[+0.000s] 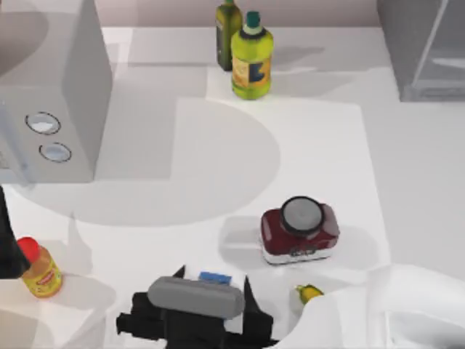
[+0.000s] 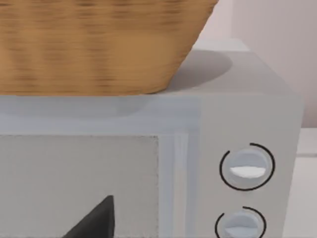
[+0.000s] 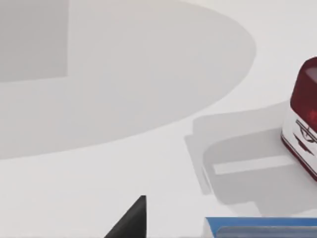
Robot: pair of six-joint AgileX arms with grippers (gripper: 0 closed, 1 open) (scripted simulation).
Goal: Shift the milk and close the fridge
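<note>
The right gripper (image 1: 211, 305) hovers over the milk (image 1: 215, 278) at the counter's (image 1: 218, 145) near edge, likely lining up a grasp, though I cannot tell its fingers' state.

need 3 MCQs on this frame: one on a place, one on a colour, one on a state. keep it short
1. Where is the milk?
A. near edge of the table, under the right gripper
B. beside the two oil bottles
C. on top of the microwave

2. What colour is the cap of the small yellow bottle at the table's left?
A. green
B. red
C. black

3. How does the red jar stand?
A. tipped on its side
B. upright with its grey lid on
C. held in a gripper

Answers: 1 A, its blue top peeks out just past the gripper body in the top view. 2 B, the cap shows red. 3 B, the round grey lid faces up, nothing touching it.
</note>
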